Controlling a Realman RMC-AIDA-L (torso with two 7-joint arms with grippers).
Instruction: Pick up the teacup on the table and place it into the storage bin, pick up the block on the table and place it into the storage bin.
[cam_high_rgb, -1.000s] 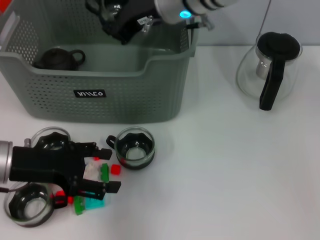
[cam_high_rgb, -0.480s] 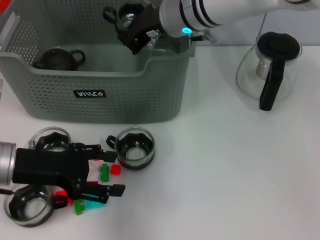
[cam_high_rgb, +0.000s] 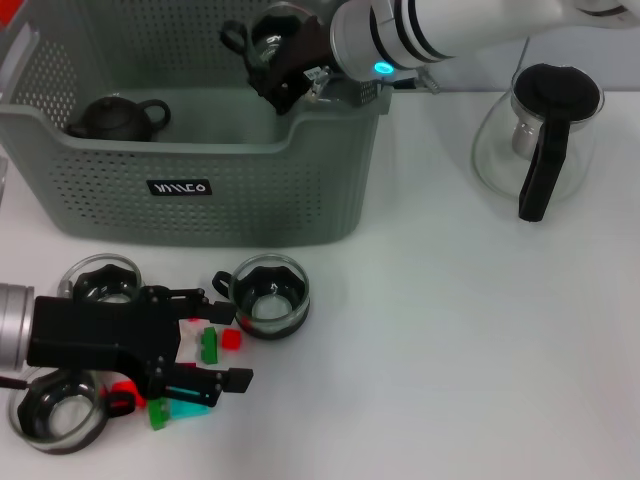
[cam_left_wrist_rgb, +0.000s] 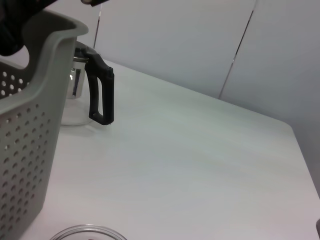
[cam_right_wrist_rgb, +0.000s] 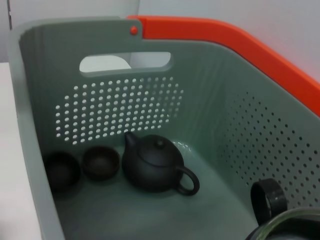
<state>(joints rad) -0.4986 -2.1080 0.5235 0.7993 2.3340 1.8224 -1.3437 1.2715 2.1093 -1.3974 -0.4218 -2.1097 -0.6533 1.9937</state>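
My right gripper (cam_high_rgb: 288, 58) is shut on a glass teacup (cam_high_rgb: 262, 32) with a black handle, above the back right of the grey-green storage bin (cam_high_rgb: 200, 205). The right wrist view shows the teacup's handle (cam_right_wrist_rgb: 267, 200) over the bin's inside (cam_right_wrist_rgb: 125, 110). My left gripper (cam_high_rgb: 230, 342) is open low over the table at the front left, its fingers either side of small blocks: a red one (cam_high_rgb: 231, 340), a green one (cam_high_rgb: 209, 346) and a teal one (cam_high_rgb: 186, 405). Three more glass teacups stand on the table: (cam_high_rgb: 268, 295), (cam_high_rgb: 100, 280), (cam_high_rgb: 55, 412).
A dark teapot (cam_high_rgb: 120, 118) sits in the bin; the right wrist view also shows it (cam_right_wrist_rgb: 155, 162) beside two small dark cups (cam_right_wrist_rgb: 101, 161). A glass pot (cam_high_rgb: 545, 130) with black lid and handle stands at the right rear, also in the left wrist view (cam_left_wrist_rgb: 100, 90).
My right gripper has carried the teacup to the right over the bin's back. My left gripper shifted slightly over the blocks, then stayed still.
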